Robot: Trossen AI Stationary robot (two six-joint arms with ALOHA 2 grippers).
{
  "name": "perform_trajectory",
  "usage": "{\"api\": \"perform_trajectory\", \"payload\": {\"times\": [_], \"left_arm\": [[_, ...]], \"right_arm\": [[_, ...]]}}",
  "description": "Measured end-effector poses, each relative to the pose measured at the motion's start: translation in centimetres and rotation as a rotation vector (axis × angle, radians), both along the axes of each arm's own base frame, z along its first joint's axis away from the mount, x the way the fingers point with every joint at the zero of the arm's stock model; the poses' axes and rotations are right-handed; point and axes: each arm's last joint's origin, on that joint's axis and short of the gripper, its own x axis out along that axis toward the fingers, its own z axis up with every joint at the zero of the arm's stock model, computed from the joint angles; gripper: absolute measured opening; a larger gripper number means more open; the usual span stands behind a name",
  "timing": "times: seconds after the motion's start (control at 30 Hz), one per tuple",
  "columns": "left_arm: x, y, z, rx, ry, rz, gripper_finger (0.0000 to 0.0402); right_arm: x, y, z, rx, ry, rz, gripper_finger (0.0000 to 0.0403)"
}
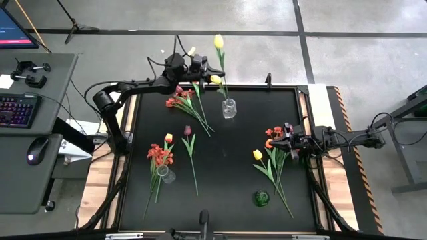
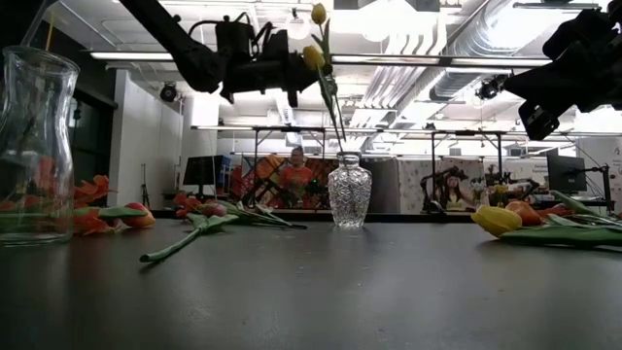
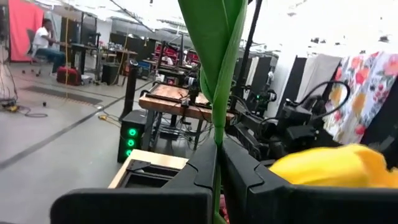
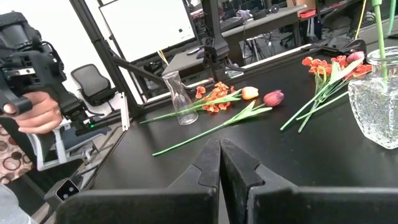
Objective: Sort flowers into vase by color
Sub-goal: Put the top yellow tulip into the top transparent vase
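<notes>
Two yellow tulips [image 2: 318,14] stand with their stems in the cut-glass vase [image 1: 229,108] near the table's far edge. My left gripper [image 1: 208,69] is high above that vase and shut on their green stem. My right gripper [image 4: 219,155] is shut and holds nothing; it hovers at the table's right side over a red-orange bunch [image 1: 273,133] that lies flat with a yellow tulip [image 1: 257,155]. A red bunch [image 1: 180,100], a maroon tulip [image 1: 187,131] and an orange-yellow one [image 1: 169,138] also lie flat. More red flowers [image 1: 160,155] lie by a slim clear vase [image 1: 167,175]. My left gripper pinches the yellow tulips' green stem [image 3: 216,134] between its two fingers, just below the lower head [image 2: 312,55] and where the leaf [image 3: 214,50] rises. The fingers come level from the table's left, across the stem. The tulips stand nearly upright, lower stem ends inside the vase's neck [image 2: 347,158].
A small dark green vase [image 1: 261,198] stands near the table's near right part. The table's black middle [image 1: 227,160] is bare. A desk with keyboard and mouse sits left of the table. People sit in the room beyond, and a person's hand shows in the right wrist view.
</notes>
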Motion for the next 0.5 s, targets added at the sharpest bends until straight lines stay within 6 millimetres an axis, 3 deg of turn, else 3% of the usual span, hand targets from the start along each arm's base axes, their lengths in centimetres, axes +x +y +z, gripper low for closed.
{"api": "perform_trajectory", "payload": {"times": [0.5], "left_arm": [[0.6, -0.7, -1.2, 0.063, 0.102, -0.011, 0.0]], "right_arm": [[0.0, 0.0, 0.0, 0.0, 0.0, 0.0, 0.0]]}}
